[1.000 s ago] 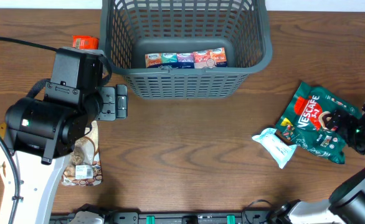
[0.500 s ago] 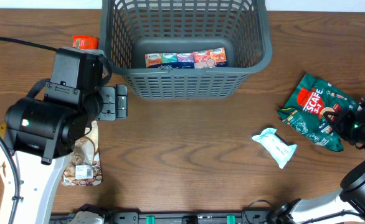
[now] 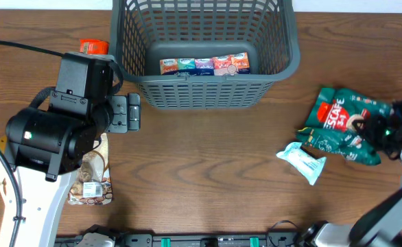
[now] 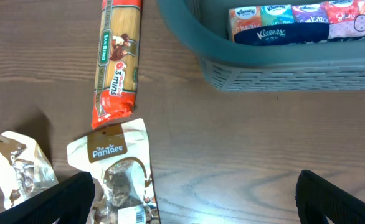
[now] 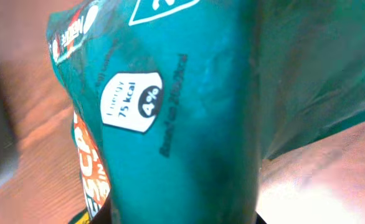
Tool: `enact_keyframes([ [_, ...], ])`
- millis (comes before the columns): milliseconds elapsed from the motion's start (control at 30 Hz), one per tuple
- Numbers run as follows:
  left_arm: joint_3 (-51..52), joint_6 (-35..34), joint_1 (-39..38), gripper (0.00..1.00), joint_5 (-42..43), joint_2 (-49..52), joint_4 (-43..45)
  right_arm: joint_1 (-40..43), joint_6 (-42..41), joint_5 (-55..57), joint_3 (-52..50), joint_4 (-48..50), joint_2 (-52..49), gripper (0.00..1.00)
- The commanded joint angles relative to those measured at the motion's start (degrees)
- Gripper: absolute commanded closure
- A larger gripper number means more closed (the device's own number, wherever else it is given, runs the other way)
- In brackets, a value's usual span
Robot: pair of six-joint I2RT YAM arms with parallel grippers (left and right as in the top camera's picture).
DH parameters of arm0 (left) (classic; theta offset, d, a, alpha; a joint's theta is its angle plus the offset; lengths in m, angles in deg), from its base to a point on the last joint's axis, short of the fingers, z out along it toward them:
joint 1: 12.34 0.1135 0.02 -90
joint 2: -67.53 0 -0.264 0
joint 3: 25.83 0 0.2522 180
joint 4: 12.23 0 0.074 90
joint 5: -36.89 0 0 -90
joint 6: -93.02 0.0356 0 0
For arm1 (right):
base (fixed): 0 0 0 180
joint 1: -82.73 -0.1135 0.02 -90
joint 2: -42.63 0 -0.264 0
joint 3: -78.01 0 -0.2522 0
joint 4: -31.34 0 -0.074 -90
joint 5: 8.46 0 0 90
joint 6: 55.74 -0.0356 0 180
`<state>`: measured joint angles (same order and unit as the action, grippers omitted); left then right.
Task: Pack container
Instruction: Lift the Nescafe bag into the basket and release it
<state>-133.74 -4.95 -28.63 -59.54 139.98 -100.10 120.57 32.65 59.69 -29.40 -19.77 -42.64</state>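
Note:
The container (image 3: 208, 95) is a dark grey lattice basket at the back centre, and its front wall (image 4: 282, 68) also shows in the left wrist view. A row of tissue packs (image 3: 204, 65) lies on its floor. My right gripper (image 3: 386, 130) is at the right edge, shut on a green Nescafe bag (image 3: 341, 123). That bag (image 5: 189, 112) fills the right wrist view between the jaws of the right gripper (image 5: 182, 214). My left gripper (image 4: 195, 199) hangs open over bare wood left of the basket, beside a Pantree packet (image 4: 117, 168).
A small white packet (image 3: 302, 161) lies on the table just left of the green bag. On the left lie a long spaghetti pack (image 4: 117, 59) and a clear snack packet (image 4: 14, 168). The left arm's black body (image 3: 57, 130) covers much of that side.
My right gripper has shut on the green bag and dragged it a little, turning it. The left arm has not moved.

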Motion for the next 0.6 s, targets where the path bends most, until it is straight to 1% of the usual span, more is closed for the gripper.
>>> enact_keyframes([
  [0, 0.3, -0.9, -0.1, 0.07, -0.5, 0.3, 0.0, -5.9, 1.3, 1.6, 10.9, -1.1, 9.8, 0.99],
  [100, 0.3, -0.9, -0.1, 0.07, -0.5, 0.3, 0.0, -11.5, 0.7, 4.7, 20.1, -4.2, 12.5, 0.99],
  [200, 0.3, -0.9, -0.1, 0.07, -0.5, 0.3, 0.0, -16.8, 0.8, 7.5, 29.1, -6.2, 12.6, 0.99],
  [267, 0.3, -0.9, -0.1, 0.07, -0.5, 0.3, -0.1, -20.6, 0.8, 9.6, 33.6, -5.0, 12.5, 0.99],
  [333, 0.3, -0.9, -0.1, 0.07, -0.5, 0.3, -0.1, -23.7, 1.7, 10.3, 36.1, -1.9, 12.2, 0.99],
  [367, 0.3, -0.9, -0.1, 0.07, -0.5, 0.3, -0.1, -25.5, 3.3, 10.3, 37.0, 0.5, 12.0, 0.99],
  [433, 0.3, -0.9, -0.1, 0.07, -0.5, 0.3, -0.3, -29.9, 10.1, 8.7, 37.9, 5.6, 11.5, 0.99],
  [533, 0.3, -0.9, -0.1, 0.07, -0.5, 0.3, -0.5, -35.7, 25.2, -0.3, 37.9, 11.1, 9.7, 0.99],
  [567, 0.3, -0.9, -0.1, 0.07, -0.5, 0.3, -0.5, -37.0, 27.6, -2.3, 37.9, 12.2, 8.9, 0.99],
])
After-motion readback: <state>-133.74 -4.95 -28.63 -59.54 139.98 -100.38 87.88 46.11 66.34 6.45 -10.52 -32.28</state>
